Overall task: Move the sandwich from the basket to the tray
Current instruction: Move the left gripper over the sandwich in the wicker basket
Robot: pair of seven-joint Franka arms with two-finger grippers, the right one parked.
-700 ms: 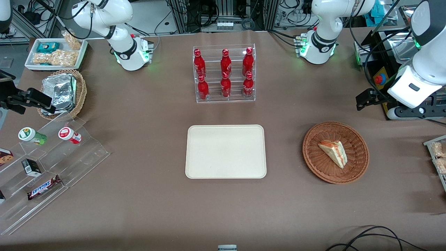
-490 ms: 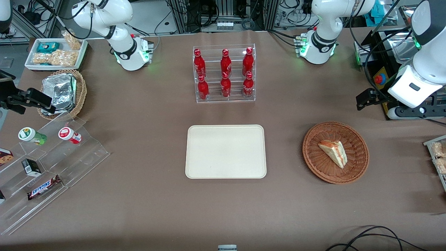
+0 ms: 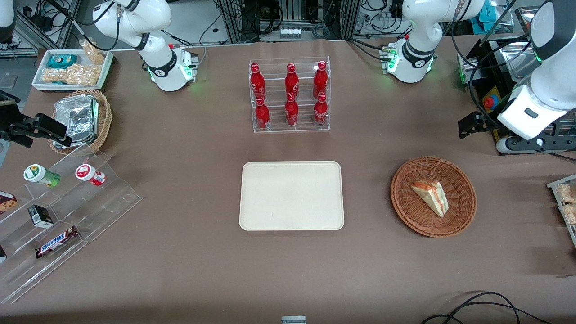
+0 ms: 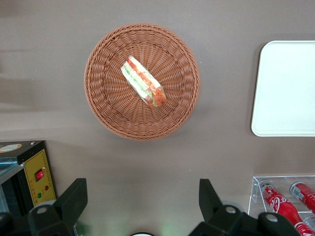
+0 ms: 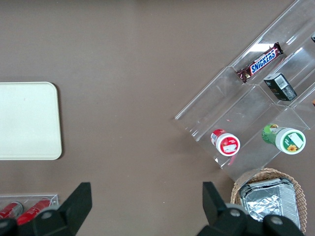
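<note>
The sandwich [image 3: 431, 196] [image 4: 143, 82], a pale wedge with orange-red and green layers, lies in the reddish-brown wicker basket [image 3: 461, 186] [image 4: 106, 103]. The cream tray [image 3: 291, 195] [image 4: 288, 88] lies flat beside the basket, toward the parked arm's end, with nothing on it. My gripper [image 3: 469, 126] [image 4: 141, 199] hangs above the table, farther from the front camera than the basket and a little toward the working arm's end. It is open wide, and only bare tablecloth shows between its fingers [image 4: 73, 197].
A clear rack of red bottles [image 3: 290, 96] [image 4: 283, 196] stands farther from the camera than the tray. A black box with a red button [image 3: 490, 101] [image 4: 29, 172] sits near my gripper. Clear snack steps [image 3: 67, 202] and a tan foil basket [image 3: 78, 119] lie toward the parked arm's end.
My gripper and wrist have barely moved. The sandwich, basket and tray have not moved.
</note>
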